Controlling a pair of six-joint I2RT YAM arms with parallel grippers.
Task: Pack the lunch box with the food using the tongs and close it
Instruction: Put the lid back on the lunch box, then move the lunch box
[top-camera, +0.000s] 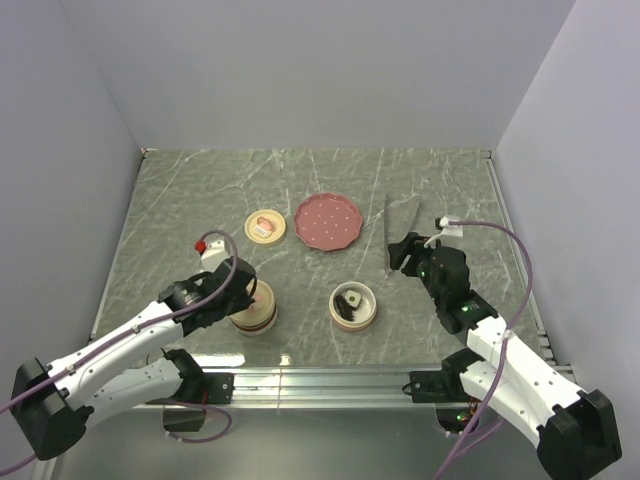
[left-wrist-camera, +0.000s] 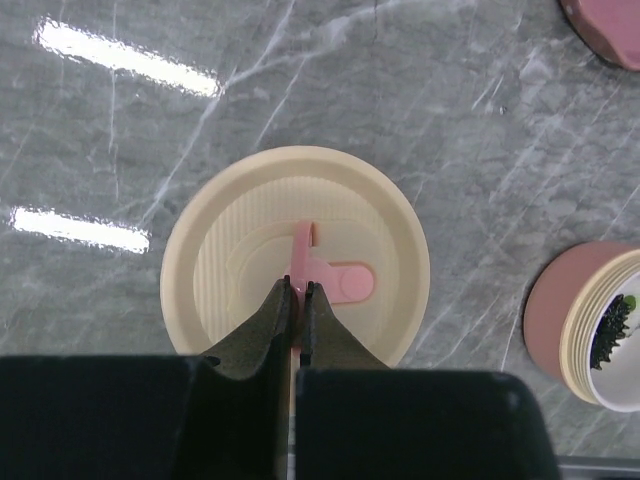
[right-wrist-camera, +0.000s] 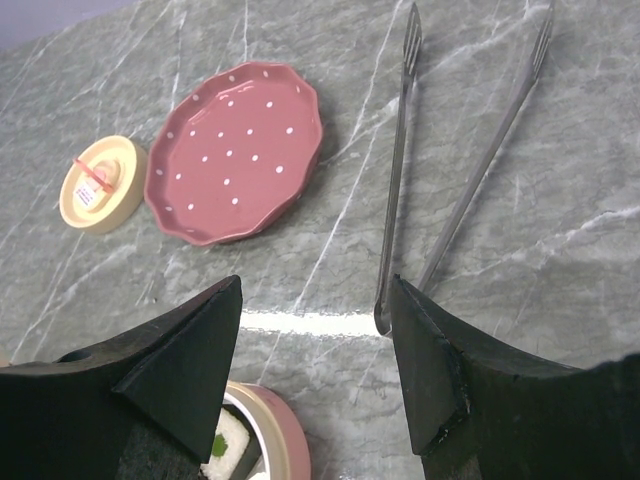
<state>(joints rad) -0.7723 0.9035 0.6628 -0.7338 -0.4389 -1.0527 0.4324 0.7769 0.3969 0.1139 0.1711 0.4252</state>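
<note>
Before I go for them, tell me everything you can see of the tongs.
The tongs are one slim pair in shiny grey metal: two straight arms joined at the near end and splayed apart toward what look like slotted tips. They lie flat on the table, right of the pink plate and apart from it, holding nothing. The open right gripper hovers over the joined end; whether a finger touches it cannot be told.

1 plate (top-camera: 328, 222): pink, round, scalloped rim, white dots, lying flat near the table's middle.
1 table (top-camera: 190, 190): grey-green marble pattern with pale veins, glossy, catching light reflections.
1 metal rail (top-camera: 330, 378): silver, running along the table's near edge.
3 walls (top-camera: 320, 70): plain, pale grey, enclosing the left, far and right sides.
</note>
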